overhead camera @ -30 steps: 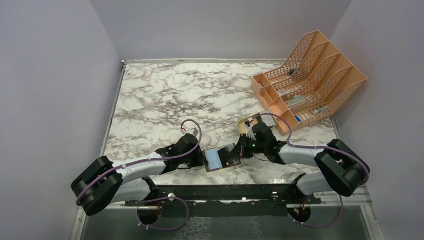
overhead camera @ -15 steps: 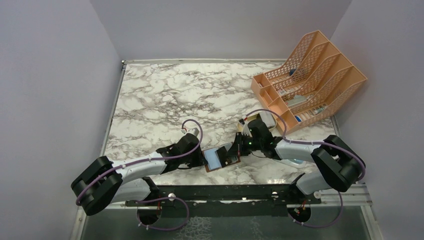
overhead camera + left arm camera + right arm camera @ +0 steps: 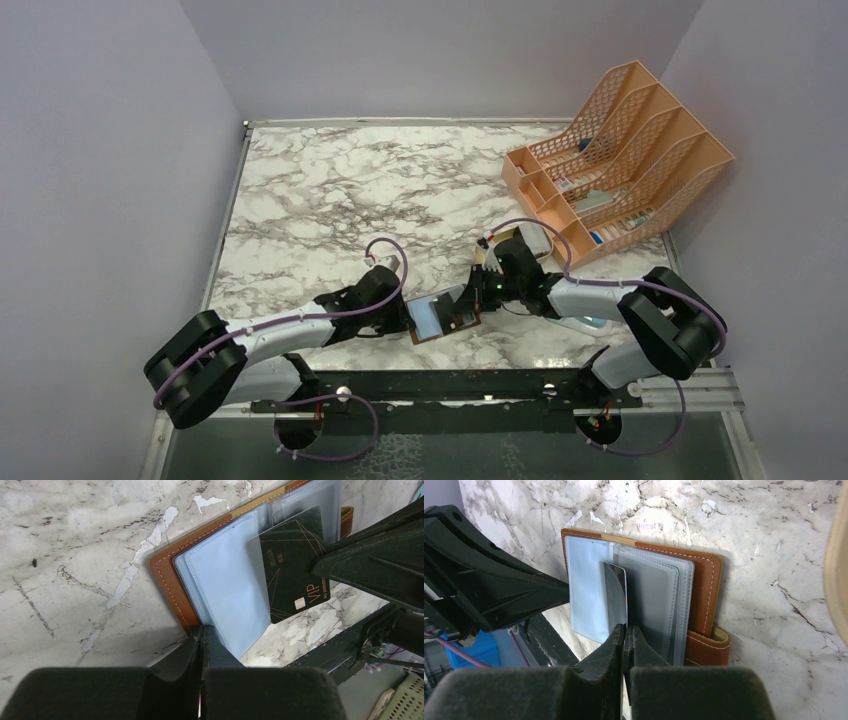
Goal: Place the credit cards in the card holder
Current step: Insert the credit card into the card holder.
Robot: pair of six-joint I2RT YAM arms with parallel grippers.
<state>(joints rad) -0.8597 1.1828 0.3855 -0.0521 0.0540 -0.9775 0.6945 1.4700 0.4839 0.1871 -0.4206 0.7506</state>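
Observation:
The brown leather card holder (image 3: 437, 336) lies open near the table's front edge, with its clear sleeves (image 3: 227, 587) fanned out. My left gripper (image 3: 202, 630) (image 3: 408, 318) is shut on the near edge of a bluish sleeve and holds it lifted. A black credit card (image 3: 292, 562) marked VIP stands on edge among the sleeves, partly under a clear sleeve. My right gripper (image 3: 626, 628) (image 3: 470, 305) is shut on the near end of that card (image 3: 616, 597). The holder's snap strap (image 3: 706, 647) sticks out at the right. No other cards show.
An orange mesh file rack (image 3: 620, 160) with small items stands at the back right. The rim of a tan oval tray (image 3: 839, 575) shows at the right edge of the right wrist view. The black front rail (image 3: 450, 385) runs just below the holder.
My right arm has shifted its wrist a little left and back, keeping the card over the open sleeves. The left arm has kept its hold and barely moved.

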